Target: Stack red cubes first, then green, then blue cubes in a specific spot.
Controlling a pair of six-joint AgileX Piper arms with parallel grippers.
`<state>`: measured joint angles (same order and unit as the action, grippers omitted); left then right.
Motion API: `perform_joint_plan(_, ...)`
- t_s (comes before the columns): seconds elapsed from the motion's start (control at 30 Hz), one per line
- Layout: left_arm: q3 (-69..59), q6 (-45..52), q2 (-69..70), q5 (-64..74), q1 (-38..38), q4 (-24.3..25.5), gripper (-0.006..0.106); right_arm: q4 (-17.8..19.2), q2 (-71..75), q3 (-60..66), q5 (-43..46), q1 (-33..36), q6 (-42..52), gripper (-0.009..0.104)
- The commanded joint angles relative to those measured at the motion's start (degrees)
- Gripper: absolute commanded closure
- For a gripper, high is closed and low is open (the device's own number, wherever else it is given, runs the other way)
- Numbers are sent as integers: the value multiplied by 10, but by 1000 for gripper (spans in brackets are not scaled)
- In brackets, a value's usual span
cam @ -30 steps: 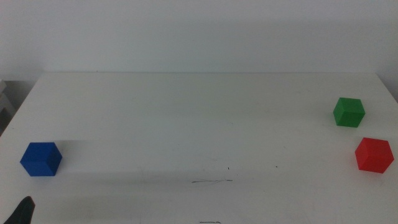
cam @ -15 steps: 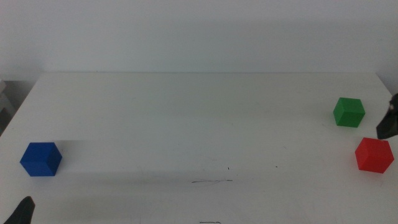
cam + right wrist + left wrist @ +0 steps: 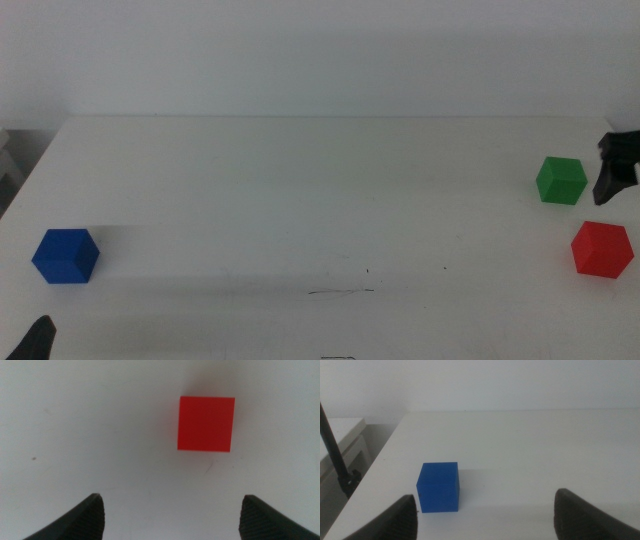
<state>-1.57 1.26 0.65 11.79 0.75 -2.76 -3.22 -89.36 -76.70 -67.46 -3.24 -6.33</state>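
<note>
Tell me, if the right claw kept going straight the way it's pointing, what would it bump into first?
Probably the bare white table. The right gripper, jaws open, looks down with the red cube ahead of the gap and to one side, so it might clip the cube; depth is hard to judge.

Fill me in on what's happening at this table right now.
Nothing is stacked yet. The right gripper hangs open above the table's right edge, looking down on the red cube, which sits on the table near the green cube. The left gripper waits open at the near left corner, facing the blue cube. The faint wavy line marking the stacking spot has no cube on it.
</note>
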Motion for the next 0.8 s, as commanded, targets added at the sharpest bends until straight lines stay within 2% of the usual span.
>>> perform_joint_plan(0.0, 12, -4, 15, -46, 1, -5, 7, 20, -4, -19, 28, -5, -2, 1)
perform_joint_plan(0.27, 12, -4, 15, -46, 1, -5, 7, 69, -72, -43, 56, -5, -15, 2)
perform_joint_plan(0.77, 12, -4, 15, -46, 1, -5, 7, 83, -152, -44, 73, -5, -15, 12)
